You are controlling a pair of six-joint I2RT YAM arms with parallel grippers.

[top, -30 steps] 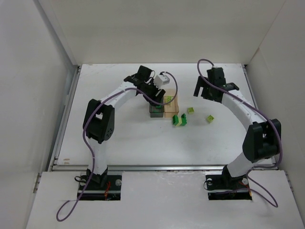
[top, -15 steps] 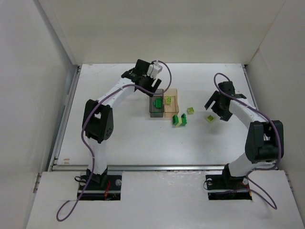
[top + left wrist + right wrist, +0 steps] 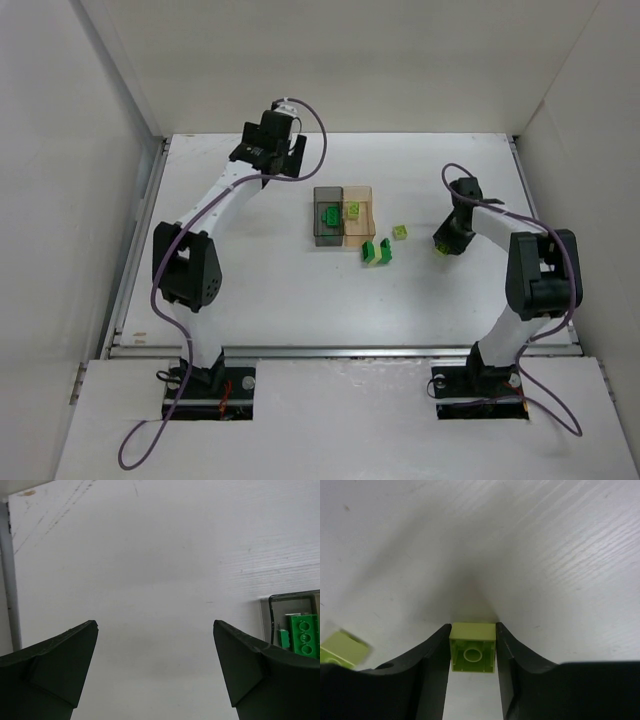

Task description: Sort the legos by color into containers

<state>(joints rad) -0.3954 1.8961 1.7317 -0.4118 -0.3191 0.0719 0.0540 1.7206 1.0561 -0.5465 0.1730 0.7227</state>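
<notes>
Legos binned so far, top view: one dark green lego (image 3: 329, 214) in the grey bin (image 3: 320, 238), one pale lego (image 3: 353, 209) in the amber bin (image 3: 368, 236). The two bins sit joined at frame centre.

Unsorted on the bench (image 3: 250, 270):
- two dark green bricks (image 3: 369, 251) just below the amber bin, a pale one between them
- one loose pale brick (image 3: 400, 232) to the bin's right
- a pale target brick (image 3: 472, 652) further right, at the right pincer (image 3: 472, 630)

Right wrist view: the pincer is narrowed onto that brick, fingers (image 3: 435, 650) against both its sides. The brick looks to be resting on the bench, not lifted.

Left pincer (image 3: 155, 670), upper left of the top view, is spread wide and holds nothing.

Judgement: two of seven visible legos binned, five left. The step in hand is the pick of a pale brick, destined for the amber bin
</notes>
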